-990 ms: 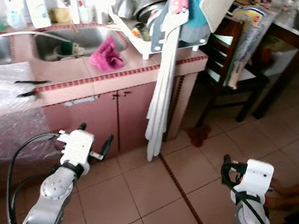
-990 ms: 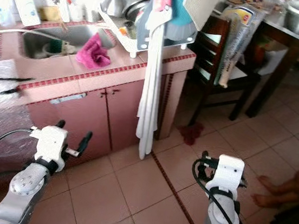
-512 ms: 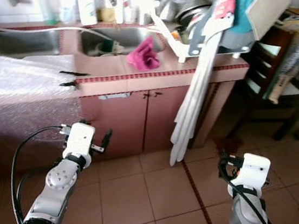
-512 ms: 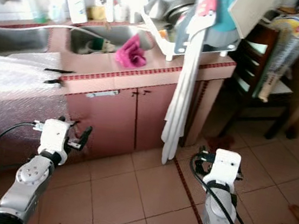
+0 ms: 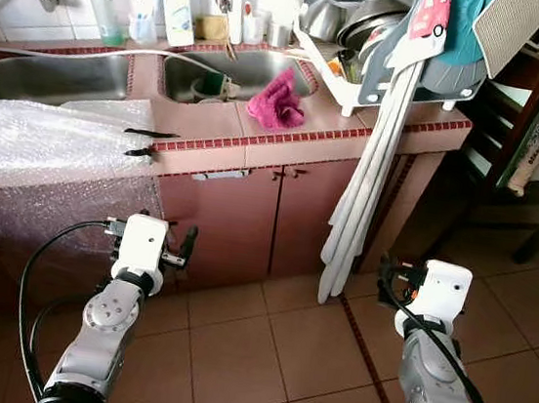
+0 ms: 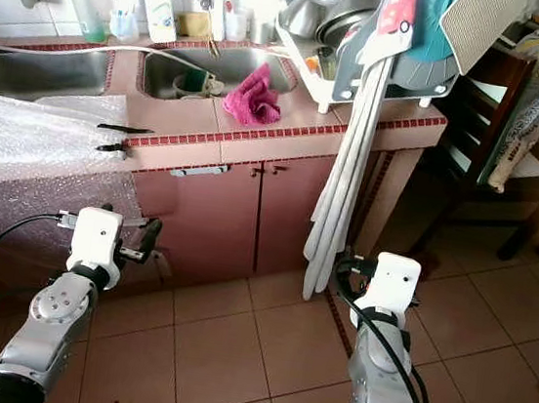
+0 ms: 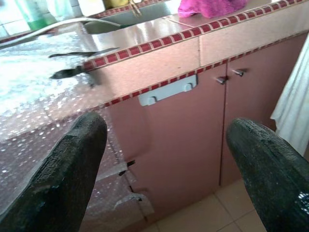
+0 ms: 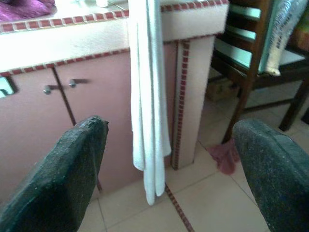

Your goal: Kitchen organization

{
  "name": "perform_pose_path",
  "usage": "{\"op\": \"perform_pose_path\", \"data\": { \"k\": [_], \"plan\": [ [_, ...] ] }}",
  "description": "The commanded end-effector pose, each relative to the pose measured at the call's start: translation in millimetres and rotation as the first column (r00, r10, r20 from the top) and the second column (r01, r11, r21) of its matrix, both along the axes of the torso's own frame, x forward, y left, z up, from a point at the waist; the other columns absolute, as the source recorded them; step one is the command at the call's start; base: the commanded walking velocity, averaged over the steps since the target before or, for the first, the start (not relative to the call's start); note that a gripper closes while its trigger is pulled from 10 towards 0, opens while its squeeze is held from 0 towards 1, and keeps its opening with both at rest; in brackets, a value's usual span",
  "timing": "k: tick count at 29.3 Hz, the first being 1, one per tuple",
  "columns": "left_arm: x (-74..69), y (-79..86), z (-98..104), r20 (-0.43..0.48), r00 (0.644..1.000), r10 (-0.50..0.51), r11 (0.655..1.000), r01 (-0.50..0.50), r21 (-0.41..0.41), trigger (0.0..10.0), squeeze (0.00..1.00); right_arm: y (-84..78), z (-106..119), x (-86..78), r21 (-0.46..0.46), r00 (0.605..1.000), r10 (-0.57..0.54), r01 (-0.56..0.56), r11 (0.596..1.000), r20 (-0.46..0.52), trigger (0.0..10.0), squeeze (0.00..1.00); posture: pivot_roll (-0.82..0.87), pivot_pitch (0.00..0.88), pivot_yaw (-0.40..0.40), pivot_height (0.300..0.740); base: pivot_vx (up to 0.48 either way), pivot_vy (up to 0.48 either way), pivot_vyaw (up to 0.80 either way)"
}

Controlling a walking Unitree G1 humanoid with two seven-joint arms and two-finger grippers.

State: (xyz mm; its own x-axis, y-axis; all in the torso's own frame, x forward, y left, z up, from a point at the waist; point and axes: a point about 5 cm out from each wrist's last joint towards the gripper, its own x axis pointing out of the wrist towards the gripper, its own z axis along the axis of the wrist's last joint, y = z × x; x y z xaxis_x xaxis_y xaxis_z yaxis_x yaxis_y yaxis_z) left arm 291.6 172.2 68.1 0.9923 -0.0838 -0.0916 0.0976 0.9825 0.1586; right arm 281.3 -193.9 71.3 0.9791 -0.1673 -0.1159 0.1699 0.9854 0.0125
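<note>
Pink tiled counter (image 5: pixel 257 146), upper centre; cabinet doors (image 5: pixel 277 217) below. Sink (image 5: pixel 236 70): green item inside; pink cloth (image 5: pixel 278 102) on its rim. Dish rack (image 5: pixel 367 46), upper right: pots, white towel (image 5: pixel 363 203) hanging down. Bubble wrap (image 5: pixel 40 149) left. Left gripper (image 7: pixel 166 179) and right gripper (image 8: pixel 169 169): fingers spread, empty, low before the cabinet. Chair (image 5: pixel 513 143) right.

Cloth (image 5: pixel 278 102) on counter (image 5: pixel 257 146) before sink (image 5: pixel 235 68); dish rack (image 5: pixel 367 46) right; chair (image 5: pixel 515 124) farther right.
</note>
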Motion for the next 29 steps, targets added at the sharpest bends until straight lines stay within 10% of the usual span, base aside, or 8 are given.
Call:
{"op": "perform_pose_path", "data": {
  "k": [1, 29],
  "plan": [
    [0.2, 4.4, -3.4, -0.023, 1.0, 0.021, 1.0, -0.02, 0.02, 10.0, 0.0, 6.3, 0.1, 1.4, 0.013, 1.0, 0.023, -0.023, 1.0, 0.007, 10.0, 0.0, 0.01, 0.0, 0.027, 0.74, 0.0, 0.371, 0.0],
    [3.4, -5.6, -9.7, -0.048, 0.998, 0.032, 0.999, -0.032, 0.001, 10.0, 0.0, -1.4, 4.1, 6.2, -0.04, 0.999, 0.05, -0.05, 0.998, 0.005, 10.0, 0.0, -0.01, 0.0, -0.009, 0.74, 0.0, 0.432, 0.0]
  ]
}}
